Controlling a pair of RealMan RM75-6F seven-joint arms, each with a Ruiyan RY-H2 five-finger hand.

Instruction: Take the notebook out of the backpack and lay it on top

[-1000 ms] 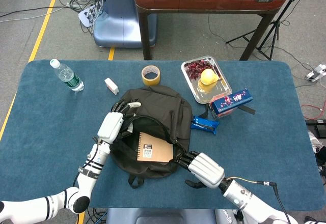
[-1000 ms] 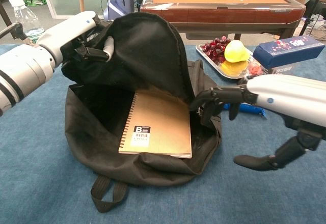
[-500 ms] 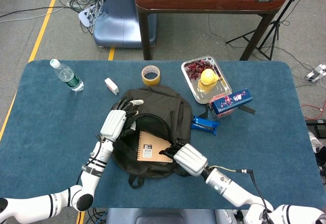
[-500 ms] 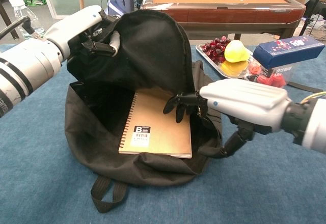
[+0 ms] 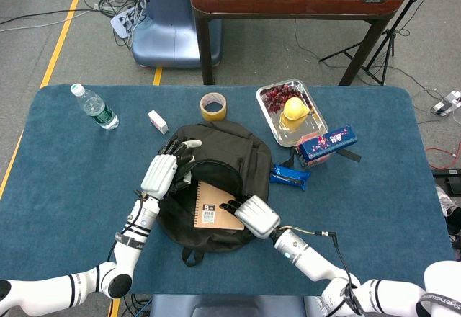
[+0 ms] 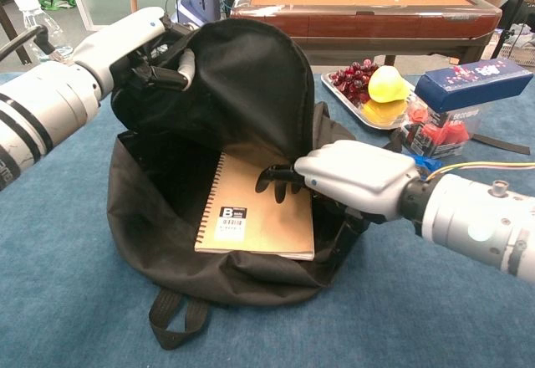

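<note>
The black backpack [image 5: 238,148] lies in the middle of the blue table, its mouth towards me. My left hand [image 5: 161,173] grips the upper flap [image 6: 242,84] and holds it raised, so the inside shows. A brown spiral notebook [image 5: 210,210] with a "B" label lies flat in the opening [image 6: 242,217]. My right hand [image 5: 255,215] reaches in from the right, and its dark fingertips [image 6: 276,181] rest on the notebook's upper right part, under the flap's edge. Its thumb hangs below the palm.
Behind the backpack lie a roll of tape [image 5: 212,105] and a small white box [image 5: 158,122]. A water bottle [image 5: 94,106] lies far left. To the right are a metal tray [image 5: 288,137] of fruit, a blue box [image 5: 328,143] and a blue packet [image 5: 289,176].
My right hand has moved left from beside the backpack into its opening, onto the notebook. The left hand keeps the flap up, and the notebook has not moved.
</note>
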